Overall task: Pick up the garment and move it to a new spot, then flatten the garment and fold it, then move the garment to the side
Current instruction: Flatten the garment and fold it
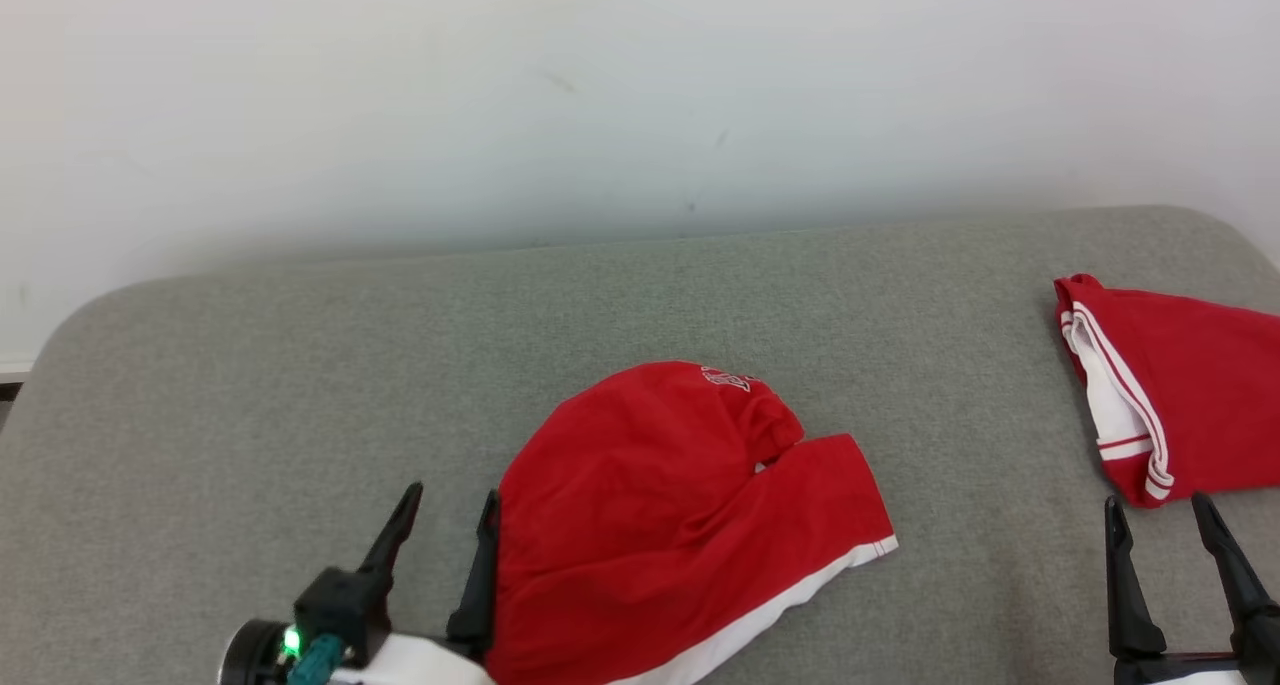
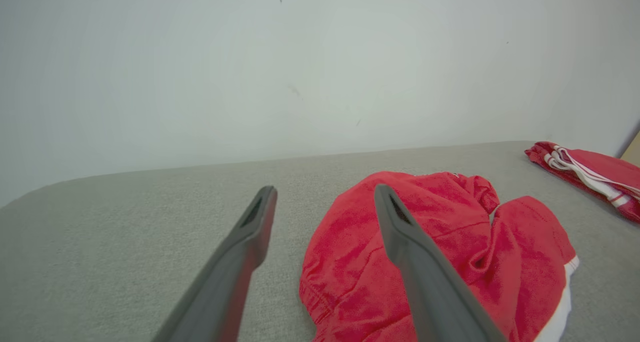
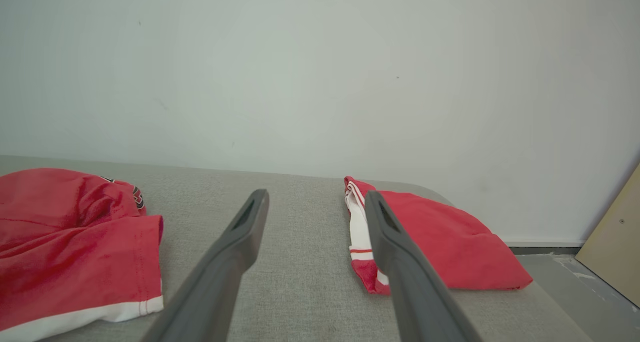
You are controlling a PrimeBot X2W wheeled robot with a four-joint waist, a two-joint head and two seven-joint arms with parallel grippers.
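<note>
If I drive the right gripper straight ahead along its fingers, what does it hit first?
Most likely the folded red garment: its striped near corner lies just ahead of the open right gripper, in line with one finger in the right wrist view. The gripper's height above the grey cushion is unclear.

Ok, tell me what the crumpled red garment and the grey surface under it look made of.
The crumpled red garment: soft matte cloth, possibly cotton jersey; it creases and slumps, with a white band at the hem. The grey surface: matte upholstery-like fabric, judging by its fine speckled weave and rounded, padded-looking corners.
</note>
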